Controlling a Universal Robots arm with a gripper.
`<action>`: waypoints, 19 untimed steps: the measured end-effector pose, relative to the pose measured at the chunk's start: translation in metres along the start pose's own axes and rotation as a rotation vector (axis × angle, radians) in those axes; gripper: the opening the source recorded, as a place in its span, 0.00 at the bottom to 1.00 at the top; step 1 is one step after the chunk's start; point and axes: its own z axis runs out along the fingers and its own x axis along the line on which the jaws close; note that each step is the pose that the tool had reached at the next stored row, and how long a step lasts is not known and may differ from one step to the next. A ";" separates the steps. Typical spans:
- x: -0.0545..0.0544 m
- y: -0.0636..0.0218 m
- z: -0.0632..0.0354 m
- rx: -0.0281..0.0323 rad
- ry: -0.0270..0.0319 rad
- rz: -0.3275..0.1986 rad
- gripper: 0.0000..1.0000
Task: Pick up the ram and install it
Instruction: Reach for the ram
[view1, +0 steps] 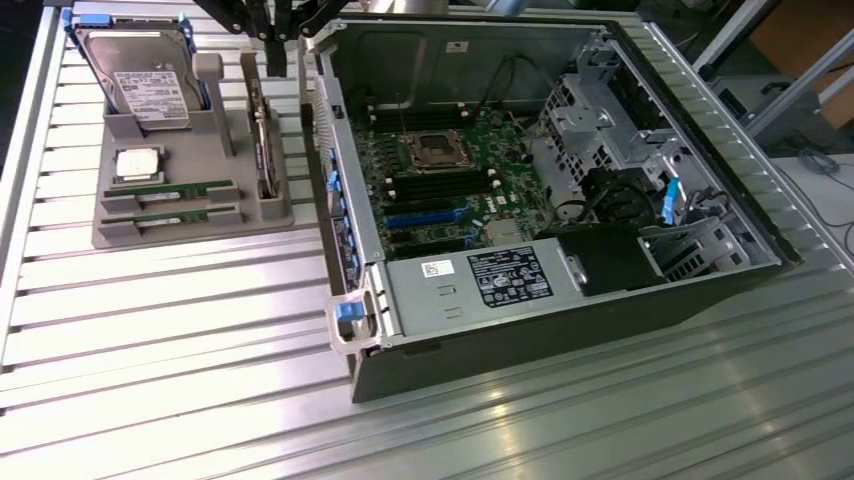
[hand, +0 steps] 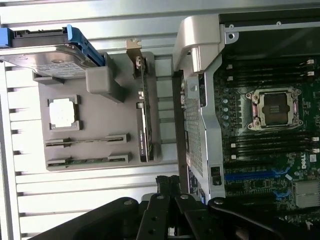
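Gripper (hand: 168, 181): clenched, fingers pressed together, nothing grasped; hung above the tray's case-side end, close to the upright card (hand: 145, 130).
Tray (view1: 134, 235): grey holder, laid just beside the open case (view1: 561, 338).
Ram (view1: 168, 190): seated on edge in a tray slot, just beside the processor (hand: 64, 111), its ends held by grey blocks.
Second stick (view1: 171, 213): parked in the neighbouring slot, nearer the tray's outer edge.
Progress: judged as not yet begun; both sticks are left in the tray, well apart from the gripper.
Handling: judged light, thin and stiff, yet fragile; chips and edge contacts are best left untouched, and bending is to be avoided.
Hold: best taken at the exposed upper edge, mid-length between the blocks, pinched across the two flat faces and kept upright.
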 end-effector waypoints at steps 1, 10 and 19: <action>0.001 -0.0001 0.0000 0.0000 0.0000 0.000 0.11; 0.008 -0.0006 -0.0003 0.0002 0.0000 0.000 0.11; 0.014 -0.0011 -0.0004 0.0002 0.0000 0.000 0.11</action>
